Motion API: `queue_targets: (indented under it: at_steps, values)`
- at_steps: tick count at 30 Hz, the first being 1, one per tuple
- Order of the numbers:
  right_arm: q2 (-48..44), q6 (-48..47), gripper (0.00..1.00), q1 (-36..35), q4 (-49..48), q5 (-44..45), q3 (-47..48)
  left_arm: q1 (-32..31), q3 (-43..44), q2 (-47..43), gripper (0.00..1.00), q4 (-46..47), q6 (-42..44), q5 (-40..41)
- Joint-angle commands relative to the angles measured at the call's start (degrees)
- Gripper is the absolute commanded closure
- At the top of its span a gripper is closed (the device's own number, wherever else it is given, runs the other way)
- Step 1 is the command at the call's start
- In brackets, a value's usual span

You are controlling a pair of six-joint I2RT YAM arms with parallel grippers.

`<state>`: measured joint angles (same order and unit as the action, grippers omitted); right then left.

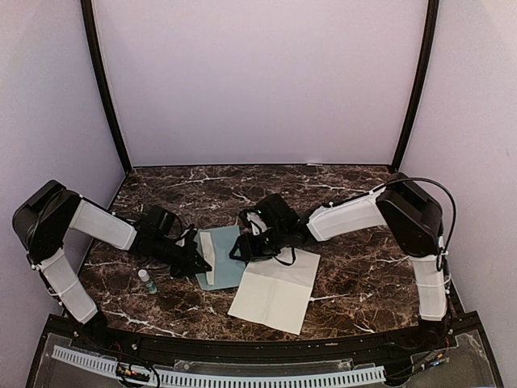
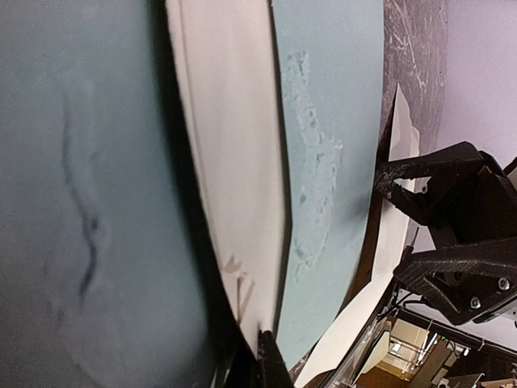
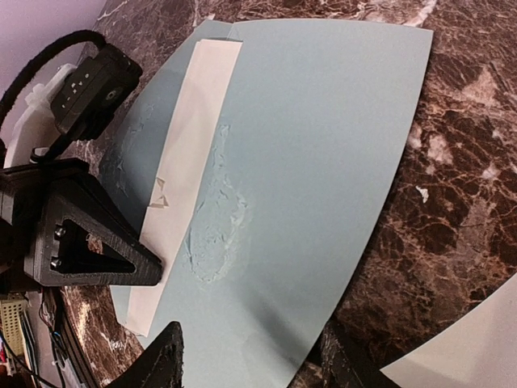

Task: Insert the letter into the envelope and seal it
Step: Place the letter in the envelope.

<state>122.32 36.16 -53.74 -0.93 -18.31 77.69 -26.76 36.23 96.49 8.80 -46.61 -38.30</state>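
The pale teal envelope lies flat on the marble table, with a whitish strip running along its flap side. My left gripper is shut on the envelope's flap edge at that strip; in the top view it sits at the envelope's left side. My right gripper hovers open over the envelope's right end, one finger on each side, holding nothing. In the top view the right gripper is at the envelope's upper right. The cream letter lies flat just right of the envelope; its corner shows in the right wrist view.
A small bottle with a white cap stands left of the envelope near the left arm. The table's dark front rail lies close below the letter. Purple walls enclose the back and sides.
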Motion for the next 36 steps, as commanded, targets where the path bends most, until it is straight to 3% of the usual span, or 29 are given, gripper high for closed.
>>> queue_targets:
  at_steps: [1, 6, 10, 18, 36]
  values:
    - [1.7, 0.6, 0.46, -0.8, -0.4, -0.7, 0.6, -0.4, 2.6, 2.4, 1.0, -0.3, 2.7, -1.7]
    - [0.7, 0.8, 0.46, -0.8, -0.4, 0.7, -0.4, -0.3, 5.6, 2.3, 0.98, -5.8, 6.8, 0.9]
    - [-0.2, 0.9, 0.46, -0.8, 0.2, 2.4, -0.6, 0.4, 6.3, 0.0, 0.76, -9.9, 9.2, 3.6]
    - [-0.2, 0.9, 0.45, 0.1, 0.7, 3.9, 0.0, 2.2, 8.3, -4.2, 0.54, -17.0, 13.2, 8.1]
    - [3.3, 1.8, 0.44, 1.1, 2.4, 4.7, 4.7, 3.6, 14.6, 0.8, 0.42, -14.6, 16.4, 12.5]
